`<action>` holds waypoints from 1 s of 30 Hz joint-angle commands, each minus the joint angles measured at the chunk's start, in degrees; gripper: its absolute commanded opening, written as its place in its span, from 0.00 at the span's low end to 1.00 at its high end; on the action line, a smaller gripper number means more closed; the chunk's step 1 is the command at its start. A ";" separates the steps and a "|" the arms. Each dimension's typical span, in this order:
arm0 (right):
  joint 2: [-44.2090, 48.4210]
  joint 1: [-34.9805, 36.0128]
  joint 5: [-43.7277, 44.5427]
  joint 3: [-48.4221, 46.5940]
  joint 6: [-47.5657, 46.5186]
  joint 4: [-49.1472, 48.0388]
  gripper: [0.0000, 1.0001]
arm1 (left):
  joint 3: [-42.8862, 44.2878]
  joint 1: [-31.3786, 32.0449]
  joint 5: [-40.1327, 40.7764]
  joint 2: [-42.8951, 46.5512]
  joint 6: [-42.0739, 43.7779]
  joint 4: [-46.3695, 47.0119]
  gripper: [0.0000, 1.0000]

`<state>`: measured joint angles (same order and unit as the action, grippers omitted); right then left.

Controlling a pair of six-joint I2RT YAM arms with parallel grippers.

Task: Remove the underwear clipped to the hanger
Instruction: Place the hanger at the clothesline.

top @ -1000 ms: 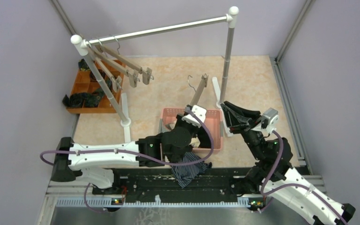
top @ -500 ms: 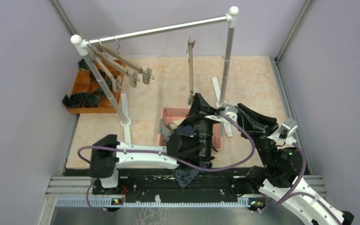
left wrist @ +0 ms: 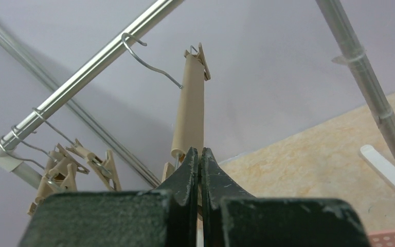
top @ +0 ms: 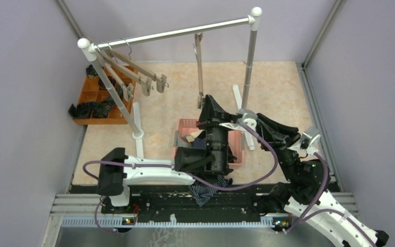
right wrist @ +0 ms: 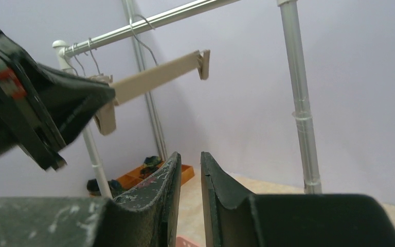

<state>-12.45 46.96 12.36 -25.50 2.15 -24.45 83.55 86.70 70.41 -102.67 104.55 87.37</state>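
My left gripper (top: 206, 99) (left wrist: 199, 150) is shut on the lower end of a bare beige wooden clip hanger (top: 199, 67) (left wrist: 190, 108) and holds it up high. The hanger's wire hook (left wrist: 143, 55) curls at the metal rail (top: 175, 33); I cannot tell if it rests on it. No cloth is clipped to this hanger. Navy underwear with white stripes (top: 205, 189) lies at the near table edge under the left arm. My right gripper (top: 261, 117) (right wrist: 189, 154) is slightly open and empty, just right of the left one. The other underwear is not clearly visible.
A pink basket (top: 185, 125) sits below both grippers with cloth inside. Several bare clip hangers (top: 144, 77) hang at the rail's left end. An orange tray (top: 90, 95) with dark rolled bundles stands far left. The rack's right post (top: 249, 67) rises close to the right gripper.
My left arm lifted the hanger from just above the basket up to the rail, turning it to point toward the back wall. The right arm drew back to the right, then held.
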 commanded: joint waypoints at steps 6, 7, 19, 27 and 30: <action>-2.87 -0.47 -1.53 -1.16 0.40 -1.67 0.21 | 4.61 -0.33 -4.92 5.43 -0.24 6.34 0.00; -2.88 -0.47 -1.87 -1.24 0.51 -1.80 0.21 | 5.06 -0.64 -5.09 5.83 -1.17 4.88 0.00; -2.76 -0.47 -4.58 -1.69 1.45 -1.39 0.20 | 8.43 -9.20 -5.96 14.16 -32.85 -33.93 0.00; -2.58 -0.47 -5.34 -1.45 1.75 -2.21 0.19 | 7.91 -13.12 -9.01 17.57 -54.05 -59.44 0.00; -2.49 -0.47 -5.64 -1.32 1.88 -2.51 0.19 | 5.96 -14.34 -10.37 19.36 -61.88 -66.31 0.00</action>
<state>-15.05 46.96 7.99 -25.50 3.22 -24.45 90.89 74.15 63.68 -86.72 58.22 35.31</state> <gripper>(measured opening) 0.190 0.011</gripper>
